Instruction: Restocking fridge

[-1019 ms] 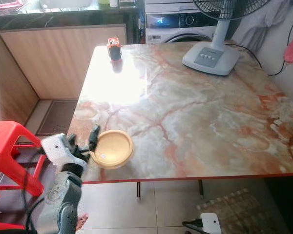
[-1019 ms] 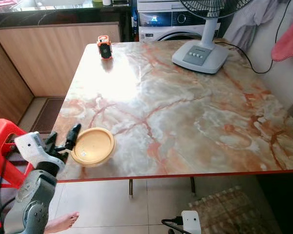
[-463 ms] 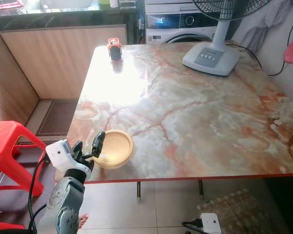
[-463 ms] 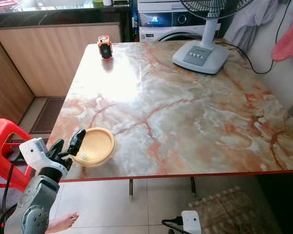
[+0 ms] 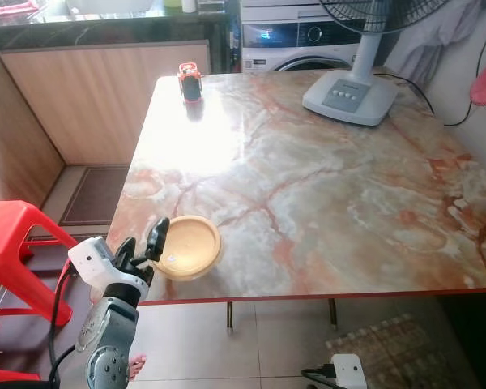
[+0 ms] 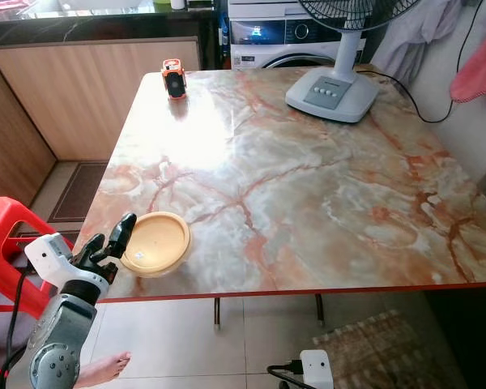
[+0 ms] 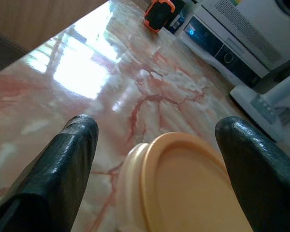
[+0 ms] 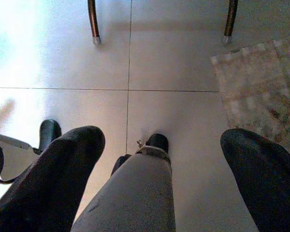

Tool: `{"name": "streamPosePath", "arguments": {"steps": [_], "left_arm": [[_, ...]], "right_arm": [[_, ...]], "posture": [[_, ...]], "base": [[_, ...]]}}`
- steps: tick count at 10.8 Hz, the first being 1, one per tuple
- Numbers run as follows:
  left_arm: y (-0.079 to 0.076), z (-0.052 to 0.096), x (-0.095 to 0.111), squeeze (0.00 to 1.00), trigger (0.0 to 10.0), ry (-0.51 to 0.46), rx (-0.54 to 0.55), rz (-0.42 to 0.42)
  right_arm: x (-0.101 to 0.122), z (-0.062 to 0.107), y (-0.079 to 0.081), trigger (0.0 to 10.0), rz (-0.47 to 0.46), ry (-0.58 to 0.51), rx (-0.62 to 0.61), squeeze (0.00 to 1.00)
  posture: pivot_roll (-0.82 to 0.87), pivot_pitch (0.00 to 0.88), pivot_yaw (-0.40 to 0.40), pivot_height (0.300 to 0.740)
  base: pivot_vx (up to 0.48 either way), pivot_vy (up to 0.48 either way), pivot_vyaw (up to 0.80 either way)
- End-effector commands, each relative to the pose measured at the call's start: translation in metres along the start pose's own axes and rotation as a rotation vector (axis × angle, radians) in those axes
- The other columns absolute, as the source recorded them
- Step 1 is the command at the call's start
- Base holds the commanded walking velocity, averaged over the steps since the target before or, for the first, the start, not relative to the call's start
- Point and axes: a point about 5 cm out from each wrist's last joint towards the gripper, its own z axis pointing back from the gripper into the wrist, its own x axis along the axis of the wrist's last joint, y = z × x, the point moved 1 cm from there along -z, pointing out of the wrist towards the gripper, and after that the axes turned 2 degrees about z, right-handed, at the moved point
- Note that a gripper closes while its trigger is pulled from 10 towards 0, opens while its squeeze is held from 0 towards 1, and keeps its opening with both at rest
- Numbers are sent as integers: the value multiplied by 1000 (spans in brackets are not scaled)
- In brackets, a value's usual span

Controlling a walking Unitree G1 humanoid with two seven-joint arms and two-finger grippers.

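Yellow lidded container (image 5: 187,246): set at table's (image 5: 324,186) seven-o'clock corner. Left gripper (image 5: 142,247): spread wide, nothing held; container lies just ahead, framed between fingers. Right gripper (image 8: 150,179): spread, idle, floorward.

Head stereo downward; wrists perhaps closer.

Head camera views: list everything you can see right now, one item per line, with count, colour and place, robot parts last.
Table: one, orange-veined marble top.
Container: one, round, tan lid, table's near left corner.
Small gadget: one, orange and black, table's far left edge.
Fan: one, white base, far right of table.
Washing machine: one, white, behind table.
Stool: one, red, left of table.
Rug: one, patterned, floor under table.
Bare foot: one person's, floor at lower left.
Left gripper: jaws open, at the left side of the container.
Right gripper: jaws open, pointing at the floor.
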Motion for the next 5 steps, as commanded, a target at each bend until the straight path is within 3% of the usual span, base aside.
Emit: {"name": "streamPosePath", "arguments": {"steps": [1, 5], "left_arm": [[2, 0, -2, 0, 10000, 17, 9, 18], [5, -4, -10, 0, 10000, 51, 18, 100]], "right_arm": [[-1, 0, 0, 10000, 7, 4, 4, 0], [-1, 0, 0, 10000, 11, 3, 5, 0]], "posture": [[28, 54, 12, 740], [22, 57, 7, 740]], "base": [[0, 0, 0], [0, 0, 0]]}}
